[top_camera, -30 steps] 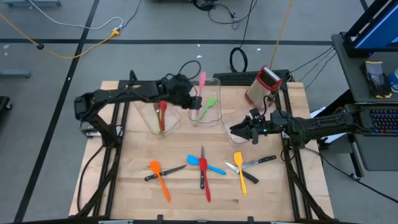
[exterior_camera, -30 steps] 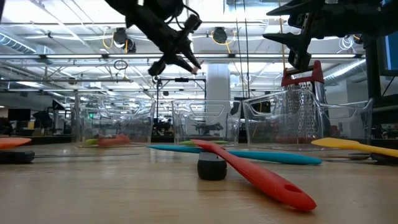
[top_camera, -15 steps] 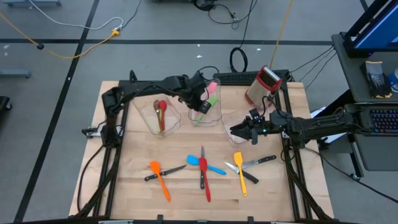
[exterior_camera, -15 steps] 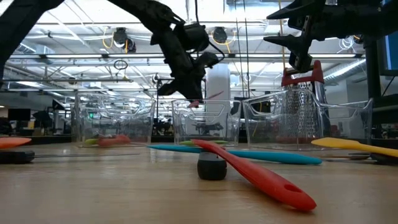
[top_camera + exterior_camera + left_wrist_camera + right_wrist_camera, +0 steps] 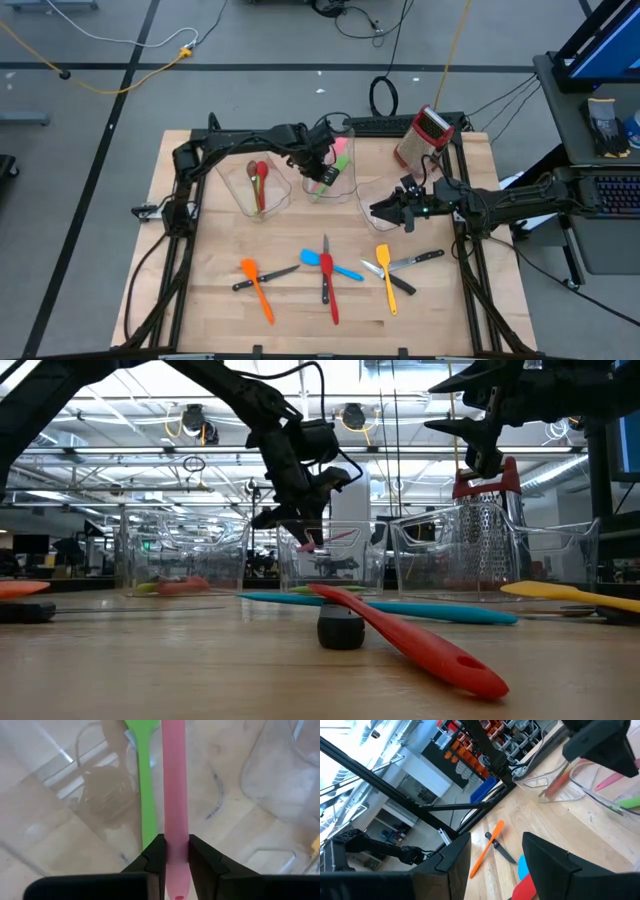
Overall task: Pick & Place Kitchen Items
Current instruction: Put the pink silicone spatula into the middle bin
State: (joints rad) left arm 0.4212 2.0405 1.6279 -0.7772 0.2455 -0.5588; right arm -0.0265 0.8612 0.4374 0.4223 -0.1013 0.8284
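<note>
Pink Spatula Held over the Middle Bin

Pink spatula [image 5: 175, 800]: its head is cut off in the left wrist view. The left gripper [image 5: 175, 862] clamps its handle above the middle bin [image 5: 343, 186], where one green spatula [image 5: 142, 785] lies. The right gripper [image 5: 495, 865], beside that bin, stands open and empty. Nearer the table's front edge than the bin lie two orange spatulas, one blue, one red and four knives; overlaps hide parts.

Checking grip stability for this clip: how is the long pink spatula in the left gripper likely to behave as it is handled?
The pink spatula shows no sag beyond the left gripper, so it is probably fairly stiff. Its thin handle suggests low weight. The smooth surface could slip or pivot, since only the end is pinched.
</note>
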